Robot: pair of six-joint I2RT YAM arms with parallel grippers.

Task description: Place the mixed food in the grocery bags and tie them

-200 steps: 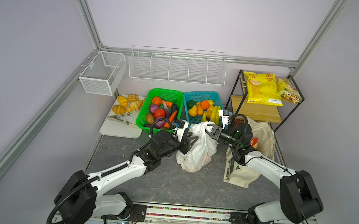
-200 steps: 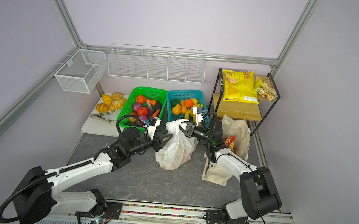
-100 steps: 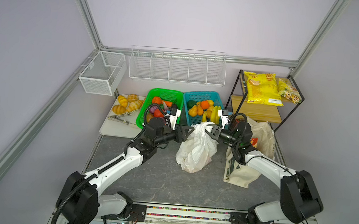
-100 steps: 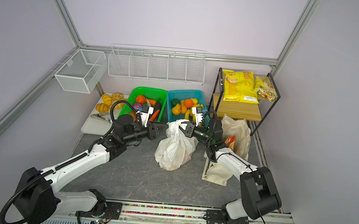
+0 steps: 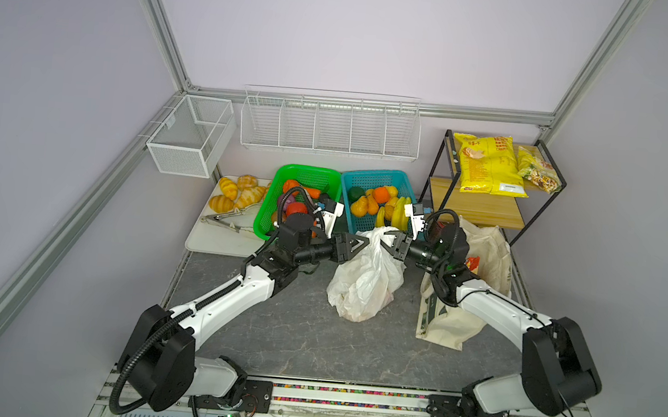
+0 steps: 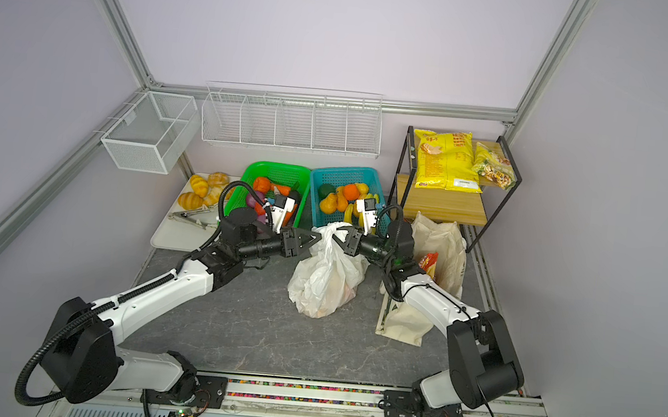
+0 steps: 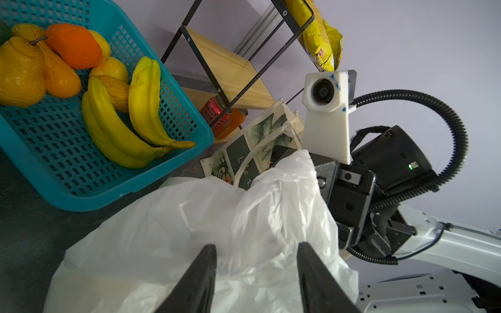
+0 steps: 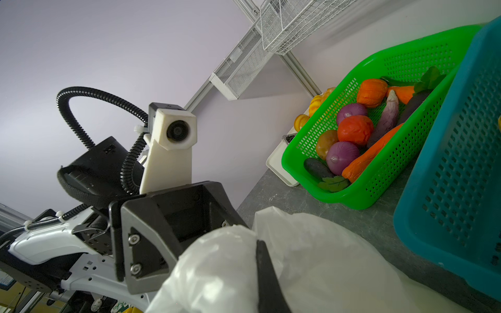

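Observation:
The white plastic bag [image 5: 365,279] [image 6: 325,279] stands filled on the grey table, its top pulled up to a peak. My right gripper [image 5: 383,239] [image 8: 260,242] is shut on that gathered top from the right. My left gripper [image 5: 364,242] [image 7: 256,246] faces it from the left, fingers apart, with the crinkled plastic [image 7: 189,230] just ahead of them. The canvas tote [image 5: 487,249] [image 7: 260,141] slumps behind my right arm with a red snack packet [image 5: 472,262] at its mouth. Bananas [image 5: 396,215] [image 7: 130,122] and orange fruits [image 5: 379,193] lie in the teal basket [image 5: 369,173].
A green basket [image 5: 307,169] of vegetables sits beside the teal one, both close behind the bag. A white tray [image 5: 216,240] with croissants and tongs lies at the back left. A black-framed shelf [image 5: 483,207] holds a yellow chip bag [image 5: 487,161]; cans [image 7: 217,113] stand under it.
My left gripper has risen toward the top of the white bag and its jaws have widened. The right gripper has stayed shut on the bag's top.

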